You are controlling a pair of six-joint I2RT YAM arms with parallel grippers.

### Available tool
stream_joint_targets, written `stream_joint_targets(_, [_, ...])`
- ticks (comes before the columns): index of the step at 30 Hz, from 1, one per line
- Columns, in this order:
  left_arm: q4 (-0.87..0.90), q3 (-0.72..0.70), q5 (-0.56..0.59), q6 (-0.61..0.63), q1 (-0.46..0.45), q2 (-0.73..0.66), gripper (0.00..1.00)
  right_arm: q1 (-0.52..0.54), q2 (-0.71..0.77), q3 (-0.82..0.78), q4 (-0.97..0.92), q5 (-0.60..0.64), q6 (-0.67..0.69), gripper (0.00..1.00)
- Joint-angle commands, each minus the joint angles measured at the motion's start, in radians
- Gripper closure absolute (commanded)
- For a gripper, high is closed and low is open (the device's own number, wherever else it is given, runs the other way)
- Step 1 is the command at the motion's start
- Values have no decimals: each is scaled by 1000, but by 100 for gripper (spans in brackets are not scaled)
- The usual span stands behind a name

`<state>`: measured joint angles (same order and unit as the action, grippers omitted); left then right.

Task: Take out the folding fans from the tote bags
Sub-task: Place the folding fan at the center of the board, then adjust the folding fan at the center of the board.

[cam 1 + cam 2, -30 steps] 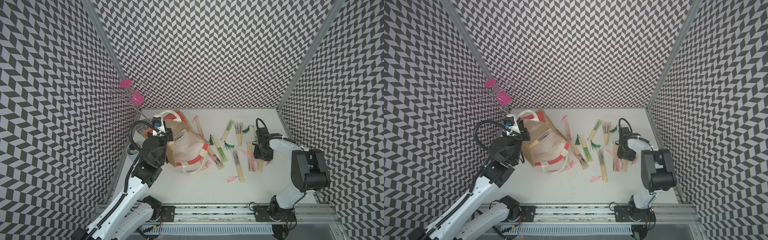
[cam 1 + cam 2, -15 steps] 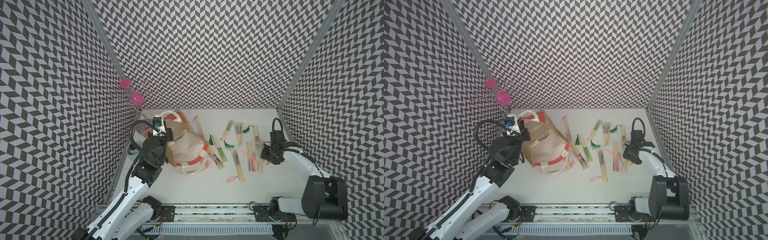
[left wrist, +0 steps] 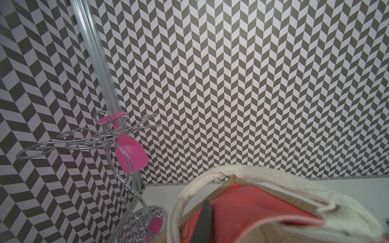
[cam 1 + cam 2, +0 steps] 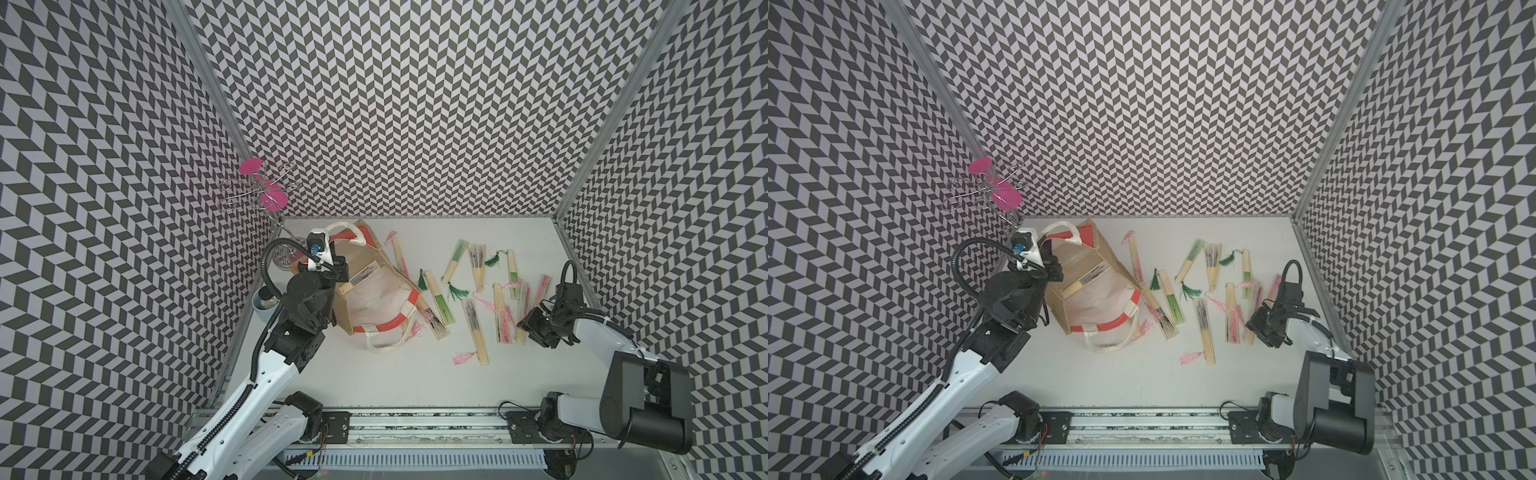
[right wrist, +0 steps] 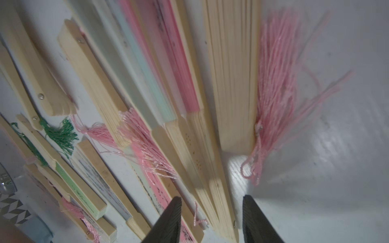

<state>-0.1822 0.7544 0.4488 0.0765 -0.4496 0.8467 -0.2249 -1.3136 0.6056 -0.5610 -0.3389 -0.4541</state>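
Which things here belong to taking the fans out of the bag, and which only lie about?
Job: tote bag, folding fans on the table, one fan inside the bag.
Lying about: wire rack, pink glass, pale cup.

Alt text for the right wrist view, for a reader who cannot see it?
The right end effector, its two dark fingertips apart and empty, hovers above closed folding fans lying side by side on the white table. The pale bamboo fans show pink and green paper edges, with pink tassels and a green tassel trailing from their ends.
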Motion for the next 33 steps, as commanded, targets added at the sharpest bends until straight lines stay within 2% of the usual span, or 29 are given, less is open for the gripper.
stream_joint_targets(1, [-36, 37, -25, -35, 10, 0, 100, -1, -31, -16, 82, -34, -3, 55])
stream_joint_targets(6, [-35, 36, -29, -39, 15, 5, 100, -1, -48, -35, 100, -5, -13, 64])
stream_joint_targets(9, [-36, 36, -36, -43, 19, 5, 100, 1, -44, -31, 98, 6, -18, 66])
stream_joint_targets(13, [-36, 37, -47, -49, 20, 11, 100, 1, -28, -1, 27, 161, -50, 71])
stream_joint_targets(17, [-36, 36, -52, -52, 22, 11, 100, 1, -26, 5, 36, 217, -84, 72])
stream_joint_targets(21, [-34, 34, -54, -52, 23, 10, 100, 2, -70, 16, 64, 203, -82, 70])
stream_joint_targets(23, [-34, 34, -55, -53, 23, 9, 100, 2, -95, 15, 84, 190, -81, 74])
stream_joint_targets(26, [-34, 35, -56, -52, 23, 8, 100, 2, -117, 14, 92, 188, -85, 75])
stream_joint_targets(33, [-34, 35, -59, -55, 23, 9, 100, 1, -19, 39, 72, 181, -104, 74])
